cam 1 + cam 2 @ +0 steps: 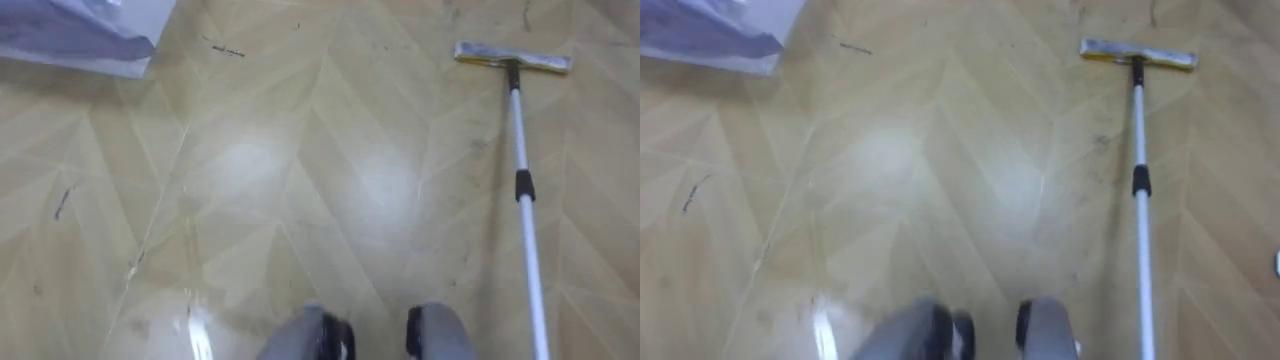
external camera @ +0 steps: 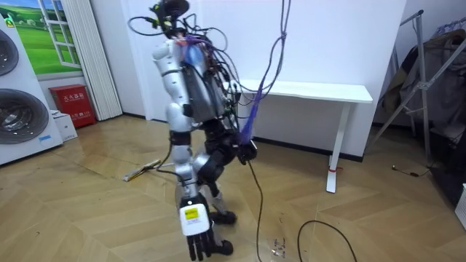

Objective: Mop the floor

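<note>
One mop [image 1: 522, 180] lies flat on the wooden floor [image 1: 300, 170]. Its head is out ahead and its pole runs back past the robot's right foot. It is well apart from the left hand [image 2: 196, 231] and on the other side of the body from it. That hand hangs low beside the legs with its fingers straight and apart, pointing down, and it holds nothing. The right hand [image 2: 245, 149] is a dark shape behind the hip; what state it is in I cannot tell. One red box [image 2: 73, 102] stands far ahead of the left hand, beside two stacked washing machines [image 2: 16, 116]; what is in it is hidden. One white and blue bag [image 1: 70, 35] lies ahead on the left-hand side, contents unclear. One white table [image 2: 313, 91] stands behind the robot.
</note>
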